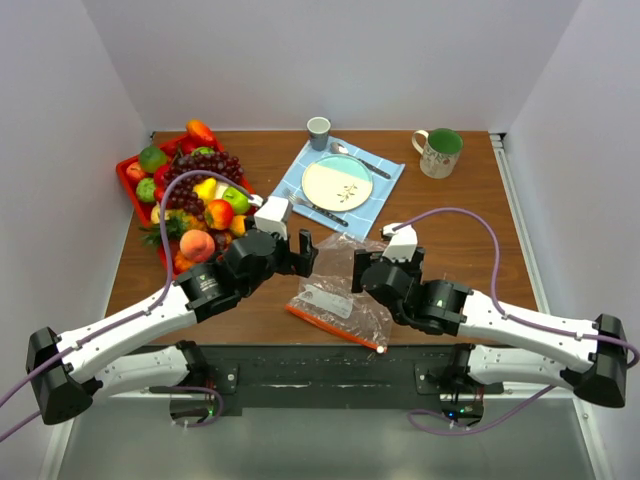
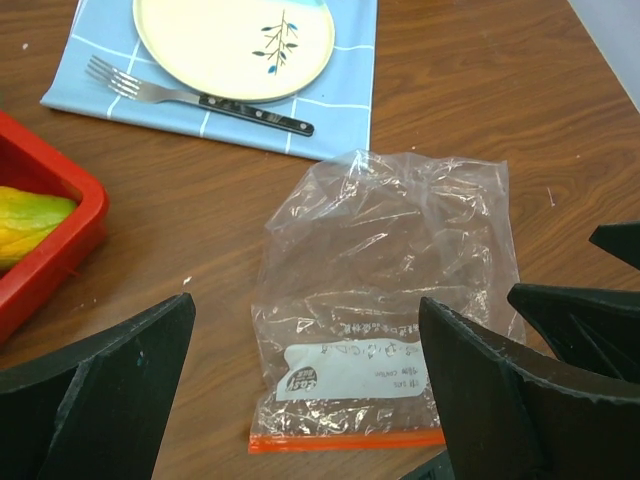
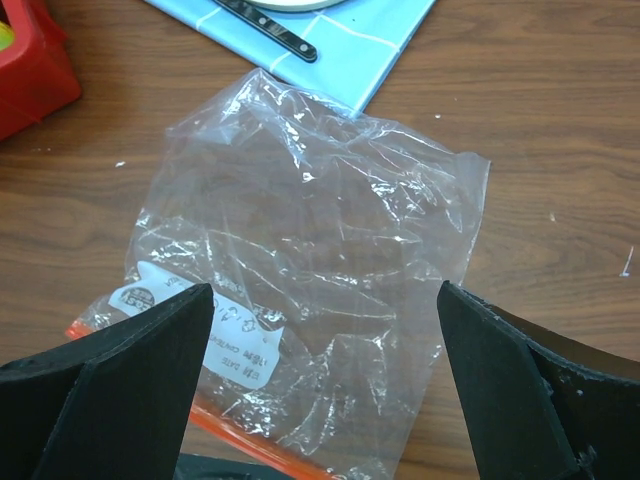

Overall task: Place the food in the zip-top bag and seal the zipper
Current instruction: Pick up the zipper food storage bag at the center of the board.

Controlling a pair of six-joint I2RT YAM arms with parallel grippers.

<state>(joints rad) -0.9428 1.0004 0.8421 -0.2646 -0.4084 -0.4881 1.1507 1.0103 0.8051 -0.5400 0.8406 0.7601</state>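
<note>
So far nothing done: zip-top bag [image 1: 340, 290] empty on worktop [image 1: 470, 230]; food [image 1: 205, 190] far left; left tool [image 1: 300, 252], right tool [image 1: 365, 272] wide open, empty.

Plate [image 2: 230, 40], fork [image 2: 150, 92] on blue napkin [image 2: 340, 115], cup [image 1: 318, 132], mug [image 1: 438, 152], red tray [image 2: 60, 215]

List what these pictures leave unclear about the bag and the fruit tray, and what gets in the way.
zipper: open or sealed cannot be told, too thin in every view; a finger covers part in the right wrist view.
label on the zip-top bag: print too small to read in any view.
red tray: cut off by the left wrist view's edge; left arm covers its near corner in the top view.
</note>
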